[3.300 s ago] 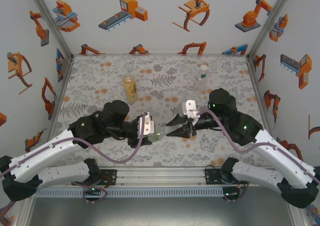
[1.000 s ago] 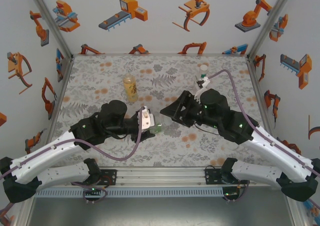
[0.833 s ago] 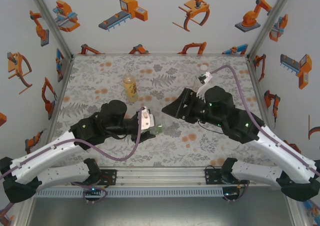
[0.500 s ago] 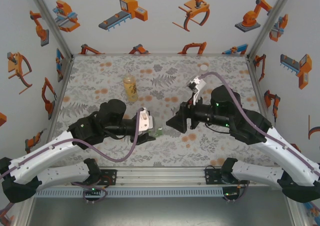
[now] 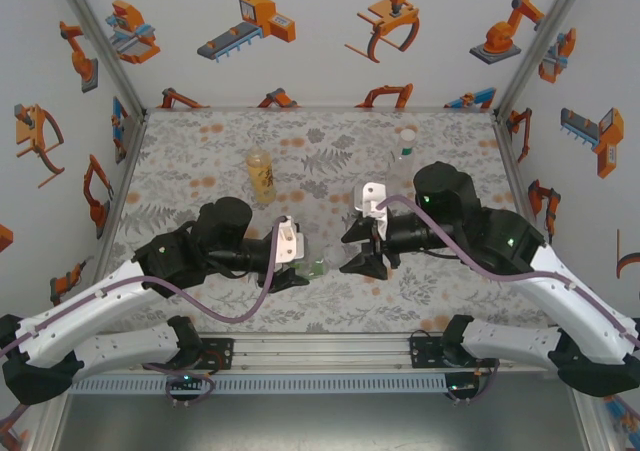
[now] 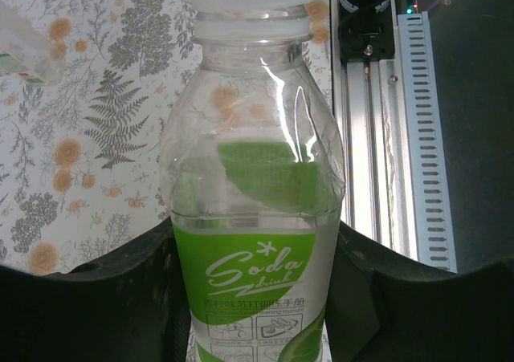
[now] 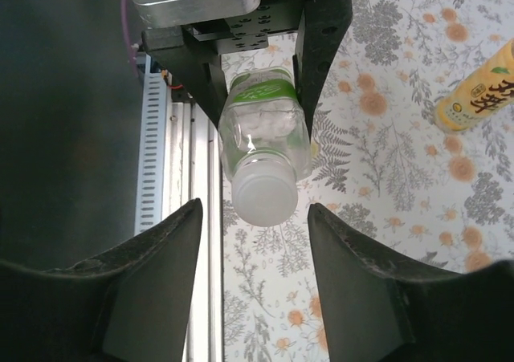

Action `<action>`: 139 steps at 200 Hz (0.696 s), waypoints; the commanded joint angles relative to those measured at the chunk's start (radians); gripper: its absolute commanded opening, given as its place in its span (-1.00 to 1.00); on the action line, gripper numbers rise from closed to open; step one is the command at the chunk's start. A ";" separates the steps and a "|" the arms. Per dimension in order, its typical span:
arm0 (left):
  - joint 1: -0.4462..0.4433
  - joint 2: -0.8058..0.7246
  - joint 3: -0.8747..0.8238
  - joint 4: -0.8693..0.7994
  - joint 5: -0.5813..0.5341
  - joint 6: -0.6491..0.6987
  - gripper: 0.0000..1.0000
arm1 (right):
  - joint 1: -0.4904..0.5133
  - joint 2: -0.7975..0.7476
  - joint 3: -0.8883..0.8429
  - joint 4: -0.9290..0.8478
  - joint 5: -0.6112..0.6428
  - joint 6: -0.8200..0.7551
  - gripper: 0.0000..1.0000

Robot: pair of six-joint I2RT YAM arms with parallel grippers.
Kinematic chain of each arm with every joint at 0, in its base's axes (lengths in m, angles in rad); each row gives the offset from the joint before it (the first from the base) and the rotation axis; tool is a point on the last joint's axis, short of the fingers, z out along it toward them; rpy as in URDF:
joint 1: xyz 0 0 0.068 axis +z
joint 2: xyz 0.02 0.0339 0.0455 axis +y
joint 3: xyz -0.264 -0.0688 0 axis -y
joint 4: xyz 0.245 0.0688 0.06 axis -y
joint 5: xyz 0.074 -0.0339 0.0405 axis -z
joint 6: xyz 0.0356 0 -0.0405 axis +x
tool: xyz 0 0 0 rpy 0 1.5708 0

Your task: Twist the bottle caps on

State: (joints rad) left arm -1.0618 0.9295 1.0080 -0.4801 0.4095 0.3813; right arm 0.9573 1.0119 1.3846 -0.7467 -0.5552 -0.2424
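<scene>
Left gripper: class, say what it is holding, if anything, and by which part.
The left gripper holds the clear green-labelled bottle by its labelled lower body, one finger on each side; the neck end juts out free.

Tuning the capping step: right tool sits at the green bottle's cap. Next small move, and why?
Probably close the right tool on the cap. Its fingers stand open either side of it, with gaps, while the left tool clamps the bottle sideways, neck toward it.
</scene>
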 commanded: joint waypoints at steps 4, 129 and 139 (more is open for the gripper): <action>-0.004 -0.007 0.036 -0.006 0.025 0.011 -1.00 | 0.001 -0.010 -0.023 0.059 -0.018 -0.042 0.00; -0.004 -0.019 0.028 0.005 0.022 0.005 -1.00 | 0.001 -0.001 -0.062 0.104 -0.020 -0.005 -0.07; -0.004 -0.020 0.029 0.006 0.020 0.005 -1.00 | 0.001 0.000 -0.065 0.104 -0.021 -0.005 -0.07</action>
State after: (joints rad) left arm -1.0618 0.9249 1.0080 -0.4866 0.4099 0.3813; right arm 0.9573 1.0115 1.3361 -0.6678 -0.5610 -0.2546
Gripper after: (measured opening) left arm 0.523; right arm 0.467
